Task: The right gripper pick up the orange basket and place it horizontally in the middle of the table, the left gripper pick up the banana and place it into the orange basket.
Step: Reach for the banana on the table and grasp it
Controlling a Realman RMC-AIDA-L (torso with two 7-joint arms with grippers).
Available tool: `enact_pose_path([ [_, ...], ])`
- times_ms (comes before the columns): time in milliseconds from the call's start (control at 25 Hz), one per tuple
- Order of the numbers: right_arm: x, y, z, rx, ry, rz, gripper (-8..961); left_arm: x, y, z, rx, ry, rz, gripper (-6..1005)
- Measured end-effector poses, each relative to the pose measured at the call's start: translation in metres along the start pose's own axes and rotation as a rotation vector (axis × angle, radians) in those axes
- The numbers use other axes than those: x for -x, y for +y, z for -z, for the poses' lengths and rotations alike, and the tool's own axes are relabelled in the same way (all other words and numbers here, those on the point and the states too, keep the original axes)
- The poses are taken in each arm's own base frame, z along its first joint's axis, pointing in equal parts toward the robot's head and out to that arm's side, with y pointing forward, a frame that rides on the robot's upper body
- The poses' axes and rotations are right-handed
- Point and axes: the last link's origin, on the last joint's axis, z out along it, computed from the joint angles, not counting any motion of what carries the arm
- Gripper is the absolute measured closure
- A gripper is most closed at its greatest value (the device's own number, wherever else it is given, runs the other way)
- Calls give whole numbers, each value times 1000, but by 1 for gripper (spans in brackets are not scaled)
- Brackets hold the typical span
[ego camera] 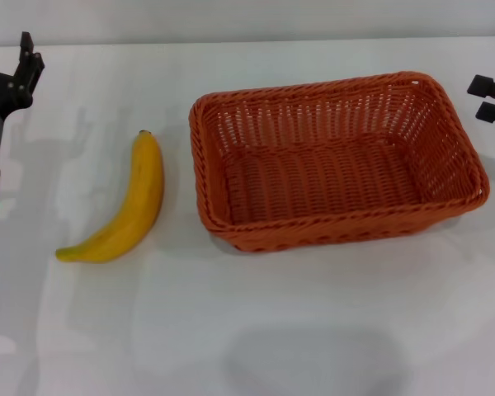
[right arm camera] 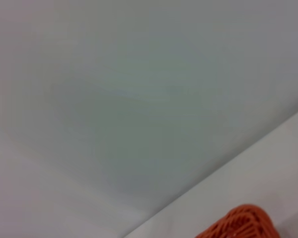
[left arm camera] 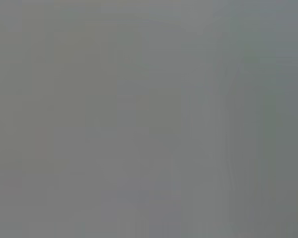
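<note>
Resting on the smooth white counter (ego camera: 256, 322), the large rectangular orange wicker basket (ego camera: 334, 161) lies empty, the curved yellow banana (ego camera: 122, 206) just left of it. The left gripper (ego camera: 26, 70) and right gripper (ego camera: 491, 97) hang at opposite edges; the spread of the left's fingers cannot be told, the right's are at least partly open.
</note>
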Motion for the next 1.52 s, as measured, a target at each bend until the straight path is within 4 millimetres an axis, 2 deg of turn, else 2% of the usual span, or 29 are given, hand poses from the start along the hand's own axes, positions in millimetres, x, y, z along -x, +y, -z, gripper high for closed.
enact_pose_path([
  [160,8,0,5,-22,-24,70,285,0,0,0,0,1,0,179],
  [360,29,8,8,-18,-55,243,282,-1,1,-1,3,4,3,180],
  [560,54,37,9,10,-106,641,152,-3,4,-4,6,13,14,180],
  [680,66,53,10,-8,-180,852,152,-5,5,-5,4,17,25,181],
  [800,80,60,15,-60,-267,1001,153,-8,10,-7,4,29,58,181],
  [960,93,55,30,-173,-419,1214,153,-17,17,-9,7,62,124,182],
  [1120,91,41,44,-262,-559,1355,152,-24,23,-9,11,92,175,182],
  [1320,84,25,59,-318,-673,1335,152,-42,32,-4,17,179,317,183],
  [1520,82,14,73,-376,-675,1309,152,-74,51,12,102,289,475,183],
])
